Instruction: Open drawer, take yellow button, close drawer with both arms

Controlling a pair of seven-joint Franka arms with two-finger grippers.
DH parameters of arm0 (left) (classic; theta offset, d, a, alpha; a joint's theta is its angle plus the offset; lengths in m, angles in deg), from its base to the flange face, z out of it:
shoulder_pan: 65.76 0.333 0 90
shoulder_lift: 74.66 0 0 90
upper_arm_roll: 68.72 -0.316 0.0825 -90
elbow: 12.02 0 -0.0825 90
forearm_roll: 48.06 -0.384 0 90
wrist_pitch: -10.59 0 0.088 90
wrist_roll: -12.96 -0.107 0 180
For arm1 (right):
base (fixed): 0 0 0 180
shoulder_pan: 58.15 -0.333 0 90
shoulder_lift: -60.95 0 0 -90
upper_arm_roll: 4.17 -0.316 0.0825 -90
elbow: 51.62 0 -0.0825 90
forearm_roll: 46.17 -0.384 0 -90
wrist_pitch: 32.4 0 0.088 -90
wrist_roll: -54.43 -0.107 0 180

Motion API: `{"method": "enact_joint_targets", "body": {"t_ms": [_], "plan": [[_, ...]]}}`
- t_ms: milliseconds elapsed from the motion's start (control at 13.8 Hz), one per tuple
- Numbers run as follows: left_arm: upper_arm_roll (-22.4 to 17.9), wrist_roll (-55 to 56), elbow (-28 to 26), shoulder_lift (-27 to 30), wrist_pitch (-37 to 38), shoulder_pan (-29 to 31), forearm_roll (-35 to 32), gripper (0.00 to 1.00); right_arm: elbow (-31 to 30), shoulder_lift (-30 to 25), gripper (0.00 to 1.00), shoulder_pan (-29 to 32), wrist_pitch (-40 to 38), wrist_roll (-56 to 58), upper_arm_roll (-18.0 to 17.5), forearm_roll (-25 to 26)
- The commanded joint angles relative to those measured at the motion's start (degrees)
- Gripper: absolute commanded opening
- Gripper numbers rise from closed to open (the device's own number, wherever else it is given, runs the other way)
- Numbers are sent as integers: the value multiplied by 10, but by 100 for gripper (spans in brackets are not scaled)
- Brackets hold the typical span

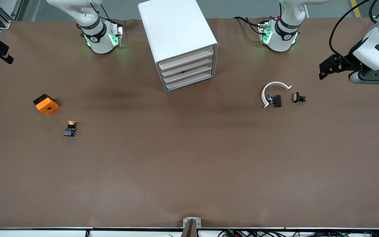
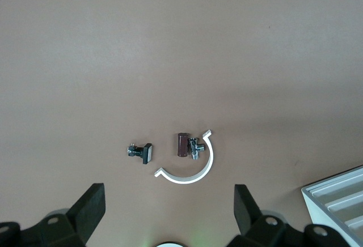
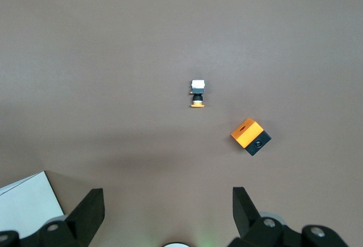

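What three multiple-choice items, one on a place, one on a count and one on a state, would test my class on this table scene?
1. The button lies
A. on the table near the orange block
B. inside the cabinet
C. inside the white arc

2. The cabinet has how many drawer fronts?
A. two
B. four
C. six

3. The top drawer is
A. pulled out
B. removed
C. shut

Key: 1 A, it rests on bare table, nearer the front camera than the block. 2 B, four slats are stacked. 3 C, its front sits flush with the others.
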Motion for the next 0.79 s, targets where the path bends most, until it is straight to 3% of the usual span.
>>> {"method": "enact_joint_targets", "body": {"t_ms": [0, 723], "plan": [[3, 8, 6, 4, 9, 8, -4, 100, -16, -17, 100, 1, 5, -12, -3, -6], [8, 16, 6, 10, 13, 8, -6, 100, -35, -31, 100, 1, 15, -11, -3, -6]]}}
